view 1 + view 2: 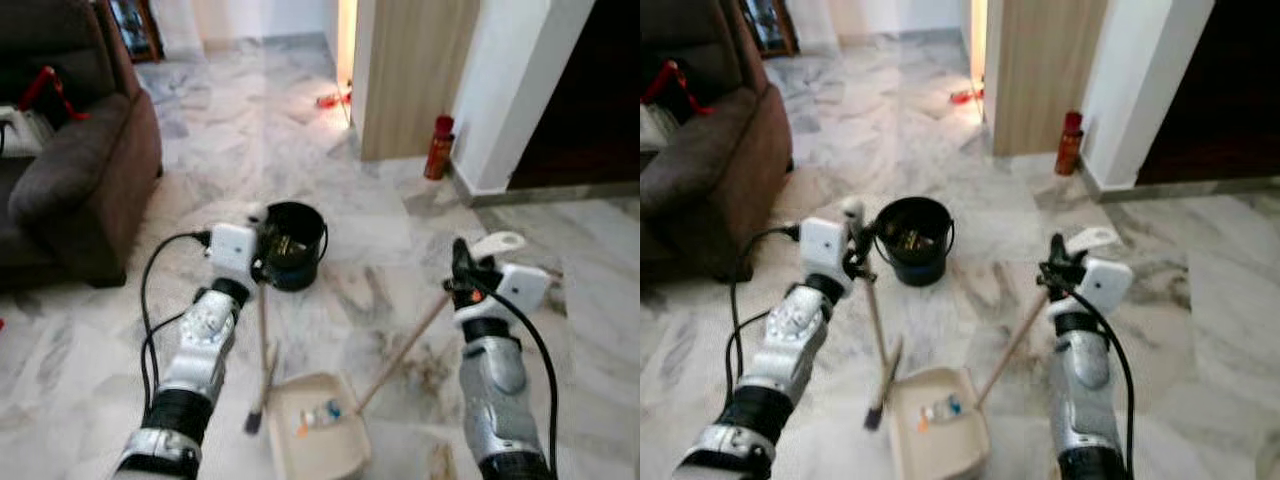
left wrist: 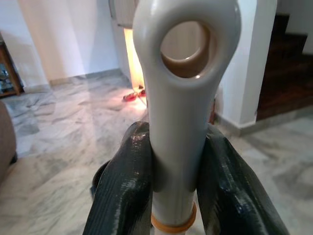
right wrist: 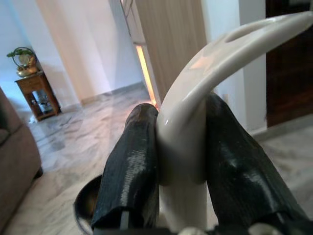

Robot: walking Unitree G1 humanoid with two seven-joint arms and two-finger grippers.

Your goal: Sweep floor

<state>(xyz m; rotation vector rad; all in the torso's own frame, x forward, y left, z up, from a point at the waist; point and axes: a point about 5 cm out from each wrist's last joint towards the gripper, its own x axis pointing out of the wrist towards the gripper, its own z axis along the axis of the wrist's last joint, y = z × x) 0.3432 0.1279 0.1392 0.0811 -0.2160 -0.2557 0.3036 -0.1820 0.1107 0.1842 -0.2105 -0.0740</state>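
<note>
My left gripper is shut on the cream top of a broom handle, which has a hanging hole. The stick runs down to the dark broom head on the marble floor. My right gripper is shut on the curved cream grip of a long-handled dustpan. Its wooden stick slants down to the cream pan, which lies on the floor between my arms. Some small litter lies in the pan. The broom head rests just left of the pan.
A black bucket with scraps inside stands just beyond the left gripper. A brown sofa is at the left. A red bottle stands by a wooden panel and white pillar. Brown veining marks the floor right of the pan.
</note>
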